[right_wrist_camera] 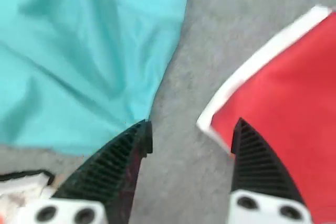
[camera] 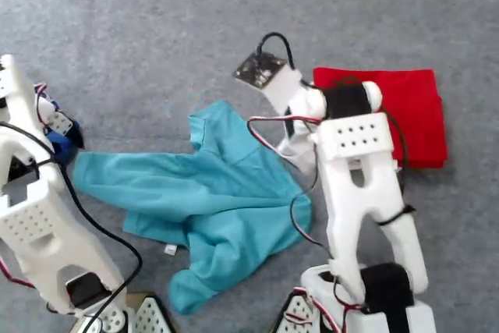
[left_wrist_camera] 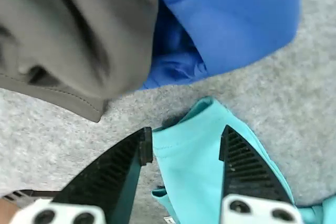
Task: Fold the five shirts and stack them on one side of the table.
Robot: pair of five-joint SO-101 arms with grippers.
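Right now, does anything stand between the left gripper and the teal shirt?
Nothing visible does. The left gripper is open right over an edge of the teal shirt, which shows between its jaws. The grey shirt and the blue shirt lie beyond that edge, not in the path.

Left arm (camera: 31, 216) at the teal shirt's (camera: 226, 193) sleeve end, left gripper (left_wrist_camera: 184, 142) spread wide, straddling the sleeve tip. Right arm (camera: 366, 193) beside the shirt's opposite edge, right gripper (right_wrist_camera: 191, 135) spread too, just off the fabric.
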